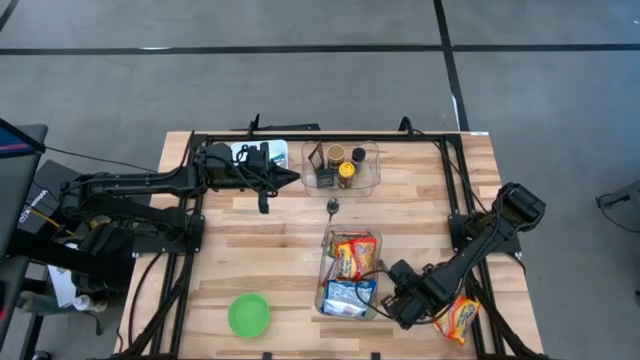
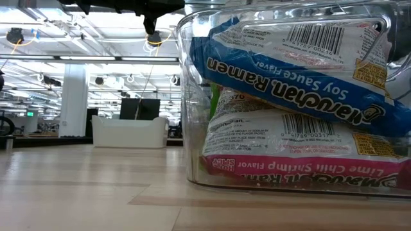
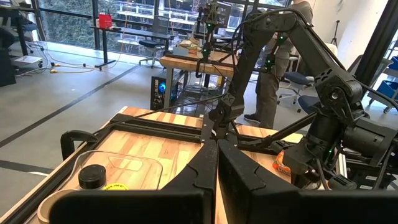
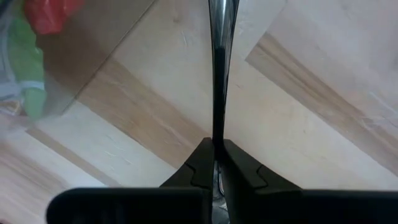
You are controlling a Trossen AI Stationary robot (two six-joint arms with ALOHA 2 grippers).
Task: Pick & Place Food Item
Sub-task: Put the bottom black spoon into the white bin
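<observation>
Even overhead light falls on the pale wooden tabletop, casting only faint shadows under the dark arms. At table height, ceiling strip lights glare white, and the clear plastic bin of ramen packets looms, bending reflections along its curved wall. Daylight floods the windows. The right wrist close-up is soft.

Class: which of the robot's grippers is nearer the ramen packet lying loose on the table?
Right. The right gripper sits just beside the loose ramen packet, while the left gripper is across the table near the jar bin.
</observation>
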